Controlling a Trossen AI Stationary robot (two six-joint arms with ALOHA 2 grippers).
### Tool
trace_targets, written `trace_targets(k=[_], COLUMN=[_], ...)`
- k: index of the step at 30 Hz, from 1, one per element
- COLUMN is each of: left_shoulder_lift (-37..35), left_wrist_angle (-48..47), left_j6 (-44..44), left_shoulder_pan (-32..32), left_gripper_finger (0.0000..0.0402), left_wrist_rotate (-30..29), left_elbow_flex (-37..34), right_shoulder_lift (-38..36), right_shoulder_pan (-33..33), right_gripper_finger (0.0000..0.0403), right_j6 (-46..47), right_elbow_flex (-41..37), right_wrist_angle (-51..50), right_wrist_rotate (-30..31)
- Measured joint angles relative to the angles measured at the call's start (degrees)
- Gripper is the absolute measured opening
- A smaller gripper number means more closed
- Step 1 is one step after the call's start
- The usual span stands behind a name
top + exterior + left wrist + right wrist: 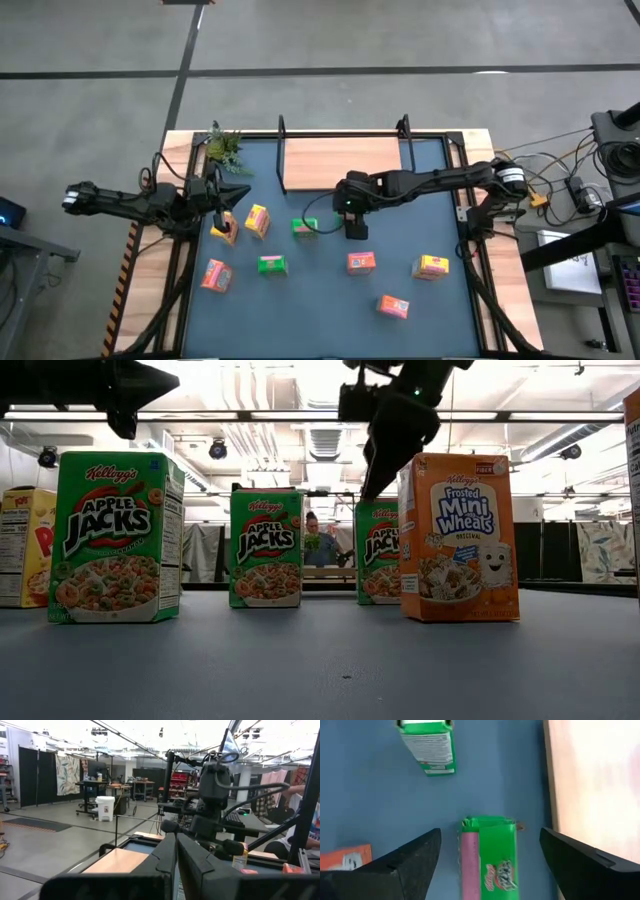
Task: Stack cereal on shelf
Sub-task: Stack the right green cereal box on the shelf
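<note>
The small green printed-card cereal box (489, 854) stood on the dark-blue mat (320, 300), at six o'clock from the bare light-wood shelf board (340, 162). It looked light, stiff and crushable, best pinched across its narrow sides. The right gripper (487, 865) hung over it, fingers wide apart, holding nothing. The left gripper (176, 865) waited closed. Fronts read "Kellogg's Apple Jacks" and "Frosted Mini Wheats".

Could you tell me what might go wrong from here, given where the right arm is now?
1. The right tool hangs open above a green cereal box that stands close to the shelf; coming down off-centre, a finger might tip it.
2. That box sits near the board's edge, so the far finger may strike the shelf.
3. The shelf is bare, and boxes lie scattered, so stacking order could slip.
</note>
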Motion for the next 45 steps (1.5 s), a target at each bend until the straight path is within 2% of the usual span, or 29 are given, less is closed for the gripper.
trace_targets(k=[15, 18, 26, 31, 37, 45], left_shoulder_lift=[0.4, 0.3, 0.3, 0.3, 0.3, 0.3], left_wrist_angle=[0.0, 0.0, 0.0, 0.0, 0.0, 0.0], left_j6=[0.0, 0.0, 0.0, 0.0, 0.0, 0.0], left_shoulder_pan=[0.0, 0.0, 0.0, 0.0, 0.0, 0.0], left_gripper_finger=[0.0000, 0.0000, 0.0000, 0.0000, 0.0000, 0.0000], left_wrist_rotate=[0.0, 0.0, 0.0, 0.0, 0.0, 0.0], left_elbow_flex=[0.0, 0.0, 0.0, 0.0, 0.0, 0.0], right_shoulder_lift=[1.2, 1.4, 1.0, 0.9, 0.8, 0.7], right_shoulder_pan=[0.0, -0.2, -0.4, -0.4, -0.4, -2.0], right_gripper_finger=[0.0321, 0.0296, 0.0193, 0.0147, 0.0116, 0.0108], right_j6=[2.4, 2.8, 3.0, 2.9, 3.0, 1.1], right_elbow_flex=[0.4, 0.4, 0.4, 0.4, 2.2, 14.0], right_wrist_angle=[-2.8, -3.6, -4.2, -4.2, -6.9, -14.0], right_wrist_rotate=[1.0, 1.0, 0.9, 0.7, 0.5, 3.0])
